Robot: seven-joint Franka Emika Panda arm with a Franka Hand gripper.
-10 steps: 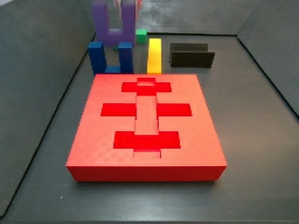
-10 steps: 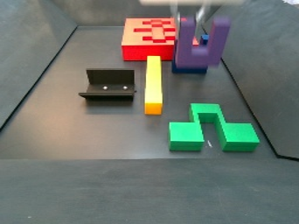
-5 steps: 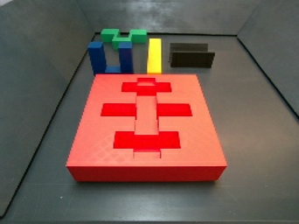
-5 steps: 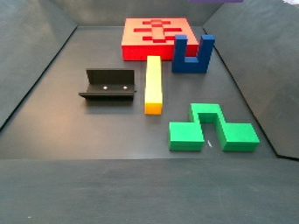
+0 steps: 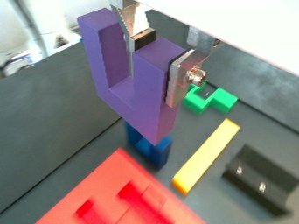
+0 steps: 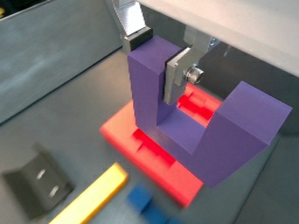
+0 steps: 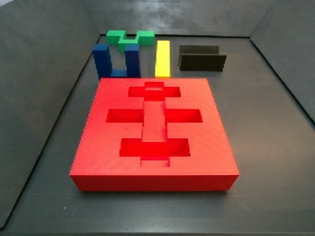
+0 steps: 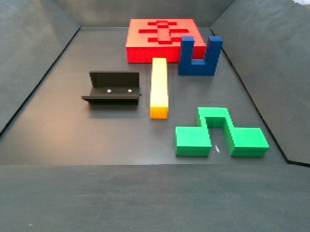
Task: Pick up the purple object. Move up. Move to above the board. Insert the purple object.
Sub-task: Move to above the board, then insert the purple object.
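purple block [image 5: 138, 83]: clamped in gripper [image 5: 158, 51] above board [image 6: 135, 133], out of both side views since a second ago | blue block [image 8: 200, 56]: beside board [image 8: 164, 34], unchanged | fixture [image 8: 111, 88]: well apart from board

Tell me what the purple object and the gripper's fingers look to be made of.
Purple object, held in the gripper above the floor: probably plastic, matte, with even colour and no glare. Fingers: apparently bare metal, flat silver plates with a dull sheen.
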